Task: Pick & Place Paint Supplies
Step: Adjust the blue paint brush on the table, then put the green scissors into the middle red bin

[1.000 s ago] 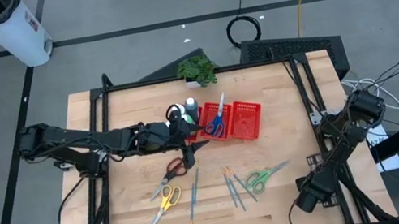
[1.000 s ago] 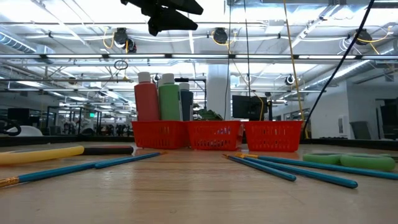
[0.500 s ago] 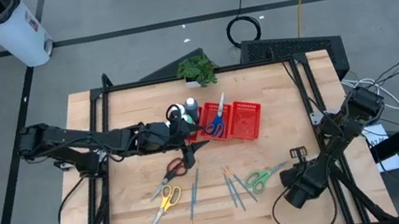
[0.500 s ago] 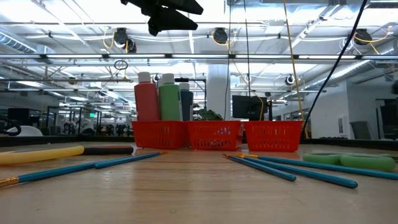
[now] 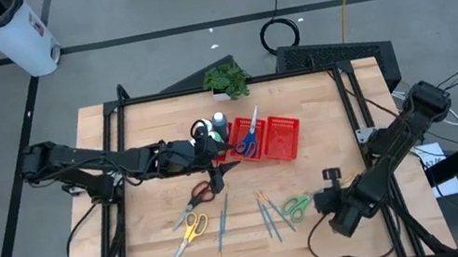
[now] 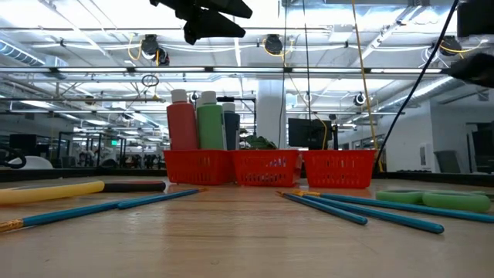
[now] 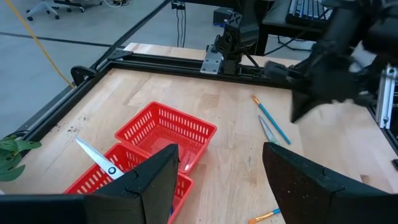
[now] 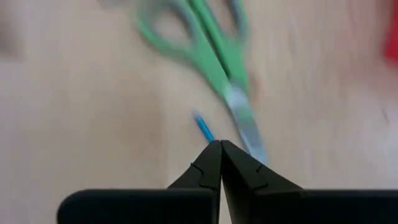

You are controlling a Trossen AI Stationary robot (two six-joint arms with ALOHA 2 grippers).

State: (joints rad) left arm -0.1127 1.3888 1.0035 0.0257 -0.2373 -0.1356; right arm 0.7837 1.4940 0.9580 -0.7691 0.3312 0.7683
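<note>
The red mesh tray (image 5: 280,138) stands far of the table's middle. Its left part holds paint bottles (image 6: 198,120) and its middle part holds blue-handled scissors (image 5: 248,140). Red scissors (image 5: 202,191), yellow scissors (image 5: 192,228), green scissors (image 5: 296,204) and thin brushes (image 5: 267,212) lie flat on the wood. My left gripper (image 5: 216,161) hangs open above the tray's left end (image 7: 217,180). My right gripper (image 5: 325,189) is shut and hovers at the blade end of the green scissors (image 8: 211,50), with its tips (image 8: 220,146) over the blades.
A small potted plant (image 5: 224,78) stands at the far edge behind the tray. More brushes (image 5: 223,220) lie between the yellow scissors and the middle. A black frame (image 5: 222,86) runs round the table. Bare wood shows at the near edge and far right.
My right arm has swung out from the table's right edge toward the left and raised its elbow. This has brought its shut gripper over the blade end of the green scissors. The left arm and all the supplies have stayed put.
</note>
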